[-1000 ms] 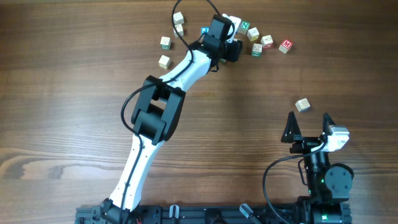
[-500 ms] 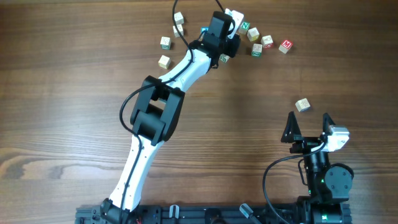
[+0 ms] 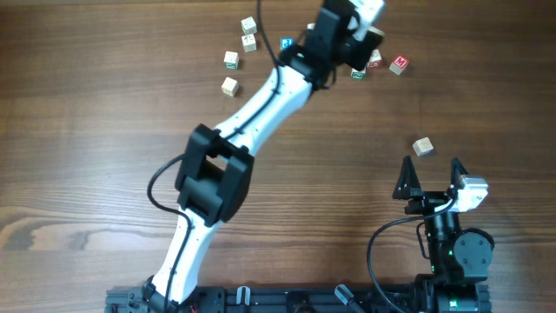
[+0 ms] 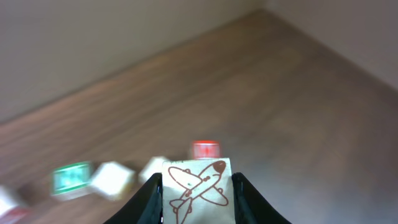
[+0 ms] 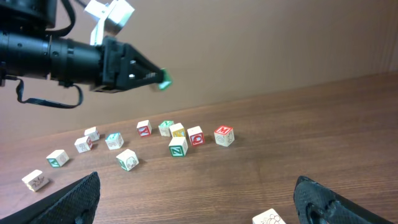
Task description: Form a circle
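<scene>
While the right gripper (image 3: 432,178) sits nearest the base with jaws spread wide and empty, a stray cube (image 3: 423,146) lies on the wooden table (image 3: 104,174) just beyond it, well apart from the rest. Farther out, the circle (image 5: 127,159) is only a loose, unclosed band of alphabet cubes, its long axis running left to right along the table's far side, its middle hidden under the left arm (image 3: 261,96) from overhead but plain in the right wrist view. Above that band the left gripper (image 5: 155,78) hangs clenched on an airplane cube (image 4: 198,190), whose red drawing only the left wrist view shows.
</scene>
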Motion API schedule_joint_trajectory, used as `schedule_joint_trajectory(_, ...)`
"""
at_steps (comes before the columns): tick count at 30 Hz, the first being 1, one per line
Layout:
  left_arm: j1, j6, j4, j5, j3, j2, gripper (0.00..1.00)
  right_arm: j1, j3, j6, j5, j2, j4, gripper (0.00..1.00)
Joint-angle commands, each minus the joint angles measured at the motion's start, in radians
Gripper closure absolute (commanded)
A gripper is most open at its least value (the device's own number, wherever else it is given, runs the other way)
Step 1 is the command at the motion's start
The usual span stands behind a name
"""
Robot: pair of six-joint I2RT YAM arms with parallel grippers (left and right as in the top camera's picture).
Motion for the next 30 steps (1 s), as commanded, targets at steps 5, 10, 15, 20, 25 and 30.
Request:
schedule_joint_trajectory(5,-0.146,-0.037,0.013,0.053,-0.013,0.054,0.69,-0.005,-0.001,-0.017,-0.007,-0.005,0.002,0.0)
schedule_joint_trajectory(10,-0.175,-0.038,0.018,0.054,-0.013,0.142,0.68,-0.005,-0.001,-0.017,-0.007,-0.005,0.002,0.0)
schedule_joint_trajectory(15,-0.183,-0.039,0.014,0.166,-0.013,0.196,0.67,-0.005,-0.001,-0.017,-0.007,-0.005,0.002,0.0)
schedule_joint_trajectory(20,-0.203,-0.064,0.014,0.166,-0.013,0.224,0.63,-0.005,-0.001,-0.017,-0.007,-0.005,0.002,0.0)
schedule_joint_trajectory(25,-0.214,-0.064,0.05,0.166,-0.014,0.232,0.58,-0.005,-0.001,-0.017,-0.007,-0.005,0.002,0.0)
schedule_joint_trajectory(30,-0.193,-0.064,0.097,0.166,-0.014,0.231,0.44,-0.005,-0.001,-0.017,-0.007,-0.005,0.002,0.0)
